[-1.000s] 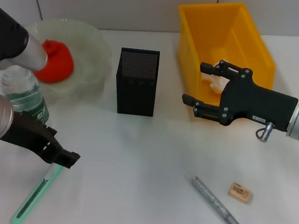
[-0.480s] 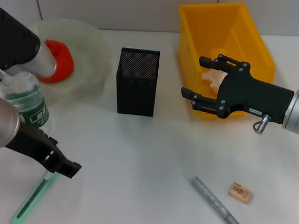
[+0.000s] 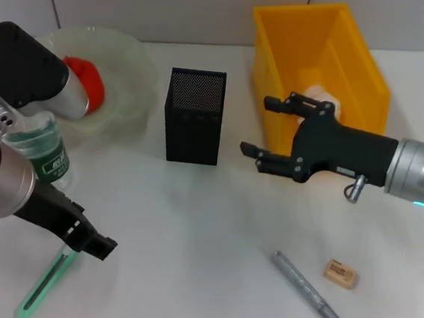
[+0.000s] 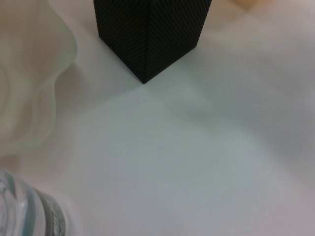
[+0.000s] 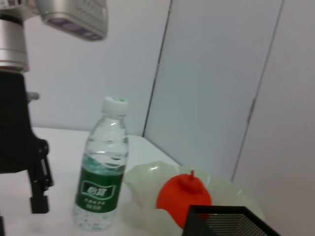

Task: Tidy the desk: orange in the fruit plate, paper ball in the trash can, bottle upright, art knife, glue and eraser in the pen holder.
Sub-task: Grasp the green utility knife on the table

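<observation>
The bottle (image 3: 41, 150) stands upright at the left; it also shows in the right wrist view (image 5: 102, 173) and the left wrist view (image 4: 30, 216). The orange (image 3: 86, 81) lies in the pale fruit plate (image 3: 131, 65). The paper ball (image 3: 321, 100) lies in the yellow trash can (image 3: 367, 65). The black mesh pen holder (image 3: 194, 116) stands mid-table. The green art knife (image 3: 49, 277) lies front left, the grey glue pen (image 3: 308, 291) and the eraser (image 3: 340, 273) front right. My left gripper (image 3: 90, 239) hangs just above the knife's upper end. My right gripper (image 3: 266, 127) is open and empty, between pen holder and can.
The white wall runs along the back of the table. In the right wrist view the orange (image 5: 183, 196), plate (image 5: 147, 178) and pen holder (image 5: 227, 220) stand ahead, with my left arm (image 5: 19, 123) to the left of the bottle.
My right gripper has moved left, off the trash can's front wall toward the pen holder, still open. My left arm has shifted slightly forward over the knife.
</observation>
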Robot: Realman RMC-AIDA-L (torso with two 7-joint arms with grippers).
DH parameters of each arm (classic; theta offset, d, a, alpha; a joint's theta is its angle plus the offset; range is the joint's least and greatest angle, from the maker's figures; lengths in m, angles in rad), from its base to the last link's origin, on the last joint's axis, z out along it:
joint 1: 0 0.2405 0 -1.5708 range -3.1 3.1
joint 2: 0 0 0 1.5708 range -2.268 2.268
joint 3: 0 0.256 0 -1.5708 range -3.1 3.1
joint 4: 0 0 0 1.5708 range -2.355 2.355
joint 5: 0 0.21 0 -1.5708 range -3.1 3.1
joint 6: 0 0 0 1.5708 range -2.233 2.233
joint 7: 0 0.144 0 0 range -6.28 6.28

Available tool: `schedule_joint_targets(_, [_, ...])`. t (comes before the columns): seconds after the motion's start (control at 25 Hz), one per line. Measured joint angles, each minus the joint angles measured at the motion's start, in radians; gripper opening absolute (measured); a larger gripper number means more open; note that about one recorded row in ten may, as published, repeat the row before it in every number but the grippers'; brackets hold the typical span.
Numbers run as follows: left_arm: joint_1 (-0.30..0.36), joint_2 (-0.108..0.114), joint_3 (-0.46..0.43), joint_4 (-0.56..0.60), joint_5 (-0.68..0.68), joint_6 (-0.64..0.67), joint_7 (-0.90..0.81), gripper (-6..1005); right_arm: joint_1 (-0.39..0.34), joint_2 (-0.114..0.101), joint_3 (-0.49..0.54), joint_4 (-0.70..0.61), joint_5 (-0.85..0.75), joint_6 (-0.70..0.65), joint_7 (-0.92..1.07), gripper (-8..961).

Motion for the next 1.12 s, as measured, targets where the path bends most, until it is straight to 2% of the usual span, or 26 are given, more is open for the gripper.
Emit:
schedule_joint_targets(0.68, [0.003, 0.0, 0.014, -0.02, 0.002, 0.002, -0.018, 753, 0.0, 0.004, -0.074, 0.007, 0.007, 0.003, -0.008, 768])
schedule_joint_targets(1.12, [-0.008, 0.0, 0.056, -0.055, 0.084, -0.035, -0.035, 745, 0.002, 0.004, -0.075, 0.007, 0.007, 0.003, -0.01, 768])
